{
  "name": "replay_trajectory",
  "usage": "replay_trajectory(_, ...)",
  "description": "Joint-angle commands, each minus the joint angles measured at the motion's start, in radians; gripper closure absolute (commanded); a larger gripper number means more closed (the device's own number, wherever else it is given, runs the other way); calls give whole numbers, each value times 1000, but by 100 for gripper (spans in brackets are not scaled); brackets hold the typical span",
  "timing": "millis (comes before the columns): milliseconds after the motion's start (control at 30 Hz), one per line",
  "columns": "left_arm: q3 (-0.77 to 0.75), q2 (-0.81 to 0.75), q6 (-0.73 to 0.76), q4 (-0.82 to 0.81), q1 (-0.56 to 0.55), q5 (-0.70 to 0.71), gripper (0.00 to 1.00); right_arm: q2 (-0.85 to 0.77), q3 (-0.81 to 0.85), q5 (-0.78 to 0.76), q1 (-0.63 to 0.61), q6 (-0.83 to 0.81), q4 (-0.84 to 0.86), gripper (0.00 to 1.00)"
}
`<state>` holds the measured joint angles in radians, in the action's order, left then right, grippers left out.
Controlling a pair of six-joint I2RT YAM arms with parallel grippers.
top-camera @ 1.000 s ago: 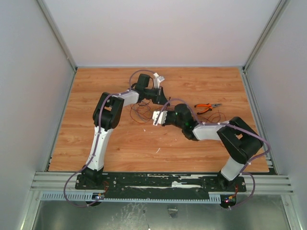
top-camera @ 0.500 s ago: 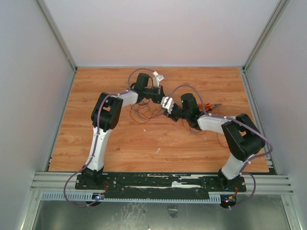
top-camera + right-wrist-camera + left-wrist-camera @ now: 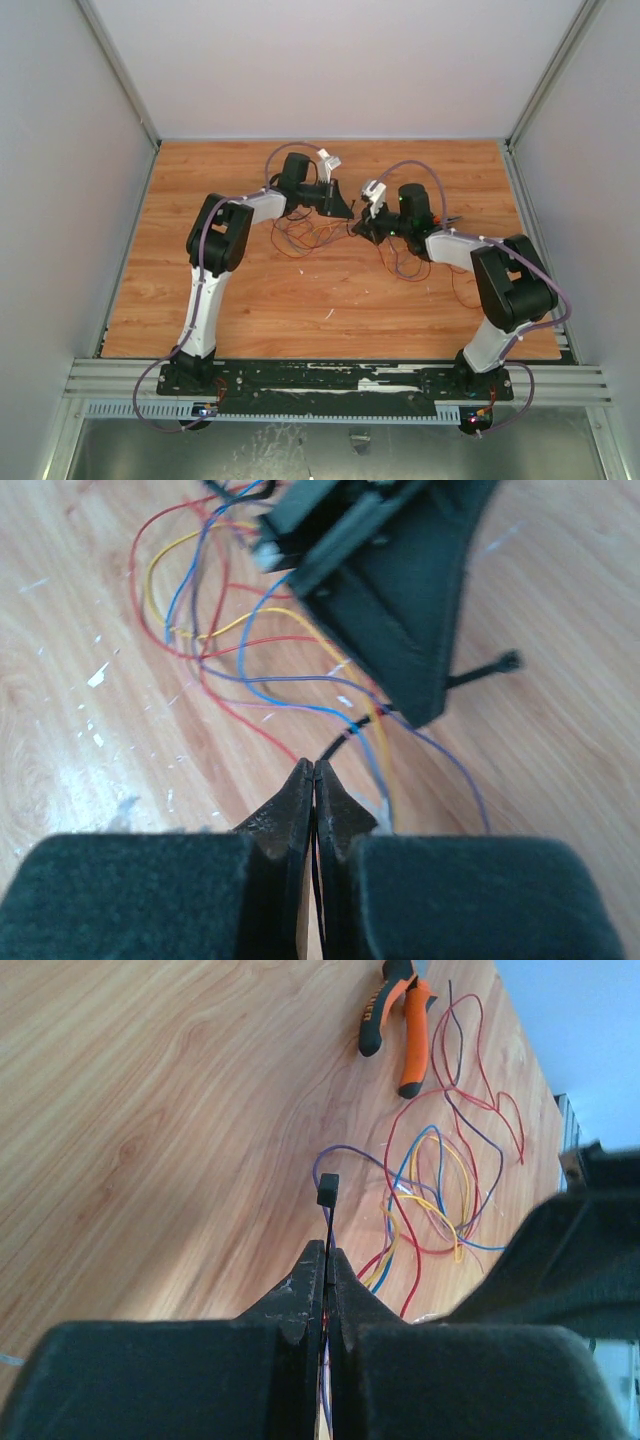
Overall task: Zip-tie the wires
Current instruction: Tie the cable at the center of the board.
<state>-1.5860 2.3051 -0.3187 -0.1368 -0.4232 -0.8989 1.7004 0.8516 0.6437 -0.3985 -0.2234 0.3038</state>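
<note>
Left claw (image 3: 326, 1260) pinches zip tie (image 3: 327, 1192); right claw (image 3: 313, 770) shut, catch unclear amid wires (image 3: 205, 662).

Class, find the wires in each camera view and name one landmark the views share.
Top external: wires centre, beside the left claw.
Left wrist: wires right of centre, past the left claw.
Right wrist: wires upper left to centre.
Shared landmark: left claw, in all three.
</note>
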Motion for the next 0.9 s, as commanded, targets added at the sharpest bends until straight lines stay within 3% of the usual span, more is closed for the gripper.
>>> replay_trajectory(0, 29, -69, 10, -49, -6, -20, 100, 19, 68, 14, 55, 116, -8, 100)
replay_trajectory(300, 60, -81, -16, -119, -15, -32, 100, 58, 129, 1, 68, 163, -57, 100)
replay_trajectory(500, 107, -100, -82, -248, -17, -51, 100, 102, 203, -29, 69, 207, -124, 100)
replay_trajectory(867, 164, -120, -157, -374, -19, -70, 100, 90, 184, -84, 99, 306, -87, 100)
